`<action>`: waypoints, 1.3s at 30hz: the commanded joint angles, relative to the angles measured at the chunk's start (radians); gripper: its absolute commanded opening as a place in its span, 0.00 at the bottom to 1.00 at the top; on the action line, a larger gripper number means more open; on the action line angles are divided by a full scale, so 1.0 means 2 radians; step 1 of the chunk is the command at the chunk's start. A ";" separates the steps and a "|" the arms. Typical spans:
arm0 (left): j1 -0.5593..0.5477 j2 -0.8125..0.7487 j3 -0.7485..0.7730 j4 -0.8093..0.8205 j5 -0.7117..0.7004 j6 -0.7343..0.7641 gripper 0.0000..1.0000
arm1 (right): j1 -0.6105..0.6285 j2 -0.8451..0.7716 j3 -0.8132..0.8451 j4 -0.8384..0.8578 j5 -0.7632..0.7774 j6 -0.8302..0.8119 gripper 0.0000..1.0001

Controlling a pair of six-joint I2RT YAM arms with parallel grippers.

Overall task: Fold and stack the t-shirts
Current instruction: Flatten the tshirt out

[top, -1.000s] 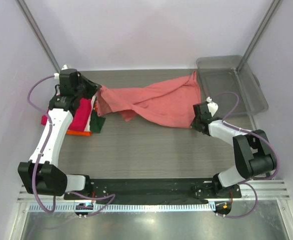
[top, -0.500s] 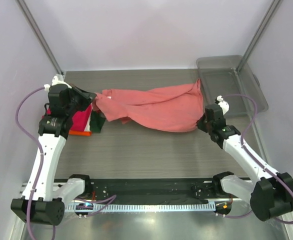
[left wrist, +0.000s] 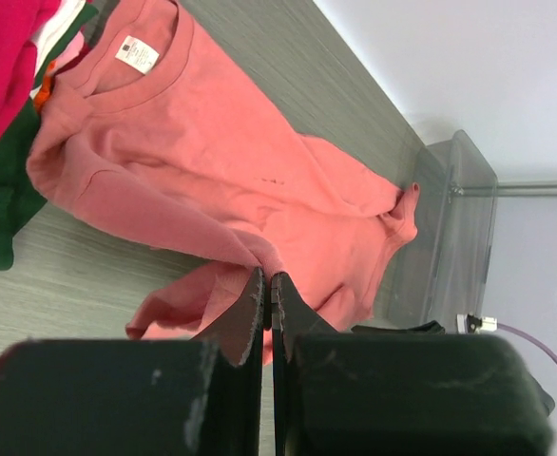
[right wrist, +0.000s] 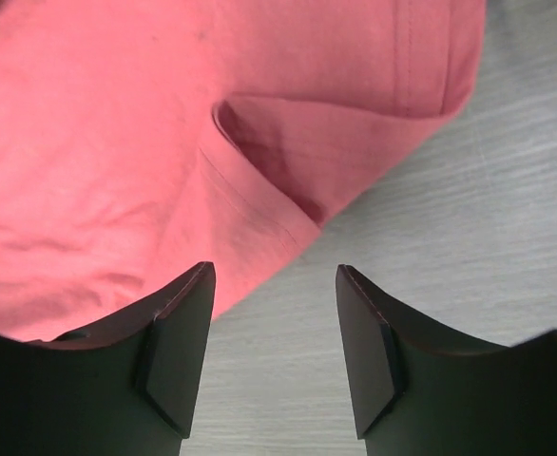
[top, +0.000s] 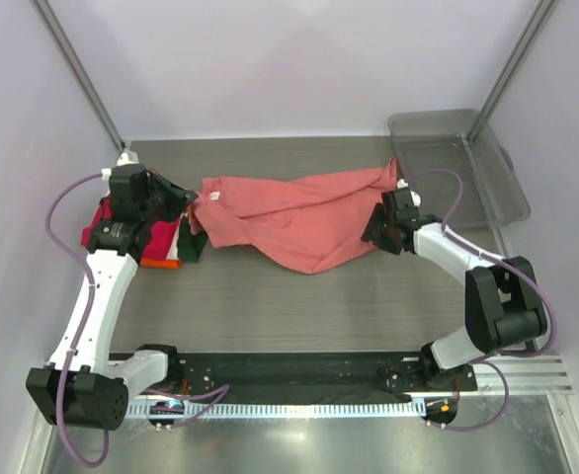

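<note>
The left pincer (left wrist: 264, 285), pressed together, pinches a ridge of the salmon-pink cotton t-shirt (top: 289, 217), which sprawls rumpled from it toward the right pincer (right wrist: 274, 285), spread empty just above its hem. Closing there may catch doubled layers, spoiling the fold.

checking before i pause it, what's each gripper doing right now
left gripper: shut, pinching a fold of the coral t-shirt
right gripper: open, holding nothing, over the shirt's edge
</note>
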 commanded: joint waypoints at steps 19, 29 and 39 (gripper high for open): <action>0.004 0.018 0.007 0.024 0.007 0.016 0.00 | 0.000 0.009 -0.022 0.085 0.013 -0.023 0.46; 0.004 0.017 0.009 0.024 0.007 0.023 0.00 | 0.000 0.038 -0.023 0.105 0.011 -0.014 0.40; 0.004 0.023 0.013 0.016 0.001 0.036 0.00 | 0.000 0.018 -0.025 0.099 0.027 -0.010 0.01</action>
